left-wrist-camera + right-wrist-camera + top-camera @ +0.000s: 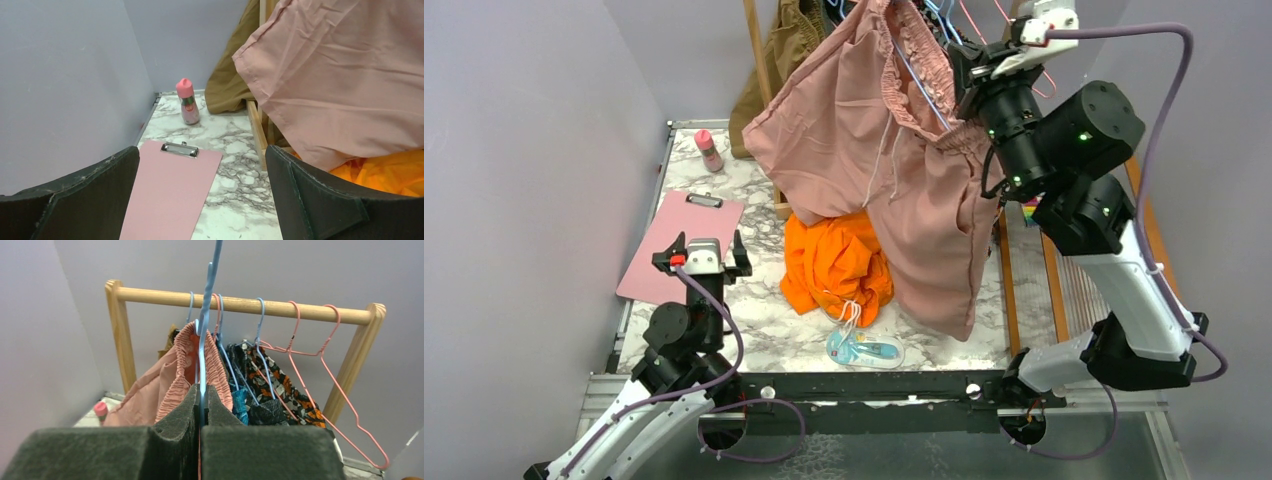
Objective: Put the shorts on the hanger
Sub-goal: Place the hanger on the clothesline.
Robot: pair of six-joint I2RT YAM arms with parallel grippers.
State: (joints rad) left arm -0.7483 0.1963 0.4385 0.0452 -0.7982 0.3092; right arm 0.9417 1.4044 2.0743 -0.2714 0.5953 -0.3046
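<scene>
In the top external view the shorts (pixel 894 150) hang high at the back of the marble table (pixel 754 330). Their gathered waistband is bunched around the hanger (pixel 924 90), right beside the raised right gripper (pixel 962 72), and one leg droops over the orange shorts (pixel 836 265) heaped on the table. The left gripper (pixel 704 248) sits low on the left, fingers spread, over the edge of a pink clipboard (pixel 669 240). In the left wrist view the left gripper (pixel 200 200) stands wide with nothing between its fingers (pixel 90 195). The clipboard (pixel 170 190) and a pink bottle (pixel 187 102) lie ahead, and the shorts (pixel 340 75) fill the upper right. In the right wrist view the right gripper (pixel 201 405) has its pads pressed together on the hanger (pixel 205 315), whose blue wire runs up out of frame. The shorts (pixel 175 370) wrap the wire just above the pads, in front of a wooden rail (pixel 250 305) carrying pink hangers (pixel 325 355).
</scene>
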